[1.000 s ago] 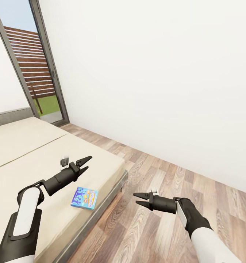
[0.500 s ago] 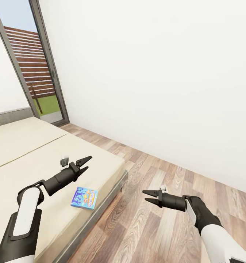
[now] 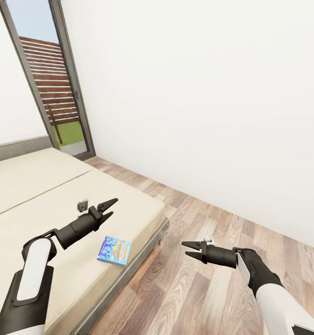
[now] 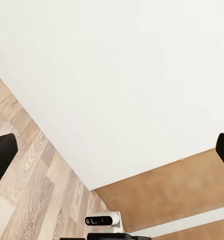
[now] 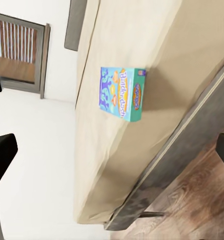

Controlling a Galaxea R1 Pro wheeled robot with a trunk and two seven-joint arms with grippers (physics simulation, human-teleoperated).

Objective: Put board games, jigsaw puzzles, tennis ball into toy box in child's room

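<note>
A light blue board game (image 3: 114, 250) lies flat on the bed (image 3: 40, 195), close to the bed's near corner and just inside its dark frame edge. The box has bright cartoon print on top. In the right wrist view the same board game (image 5: 121, 93) shows on the cream cover, a little way in from the bed's long edge.

The left tool (image 3: 106, 209) hangs over the bed with nothing in it. Its two black fingers are spread apart. The board game sits on the bed near this tool, a little closer to the robot and nearer the bed's edge than the tool's tips. They do not touch.

The right tool (image 3: 190, 249) is off the bed, above the wood-plank floor (image 3: 208, 288). Its fingers are spread apart too, and it holds nothing. Its tips point toward the bed. The board game is well apart from it, across the bed's frame edge.

A white wall (image 3: 199, 93) runs along the floor on the far side of the bed's corner. A tall glass door (image 3: 50, 83) with a dark frame stands past the far end of the bed, with a wooden fence and grass outside it.
</note>
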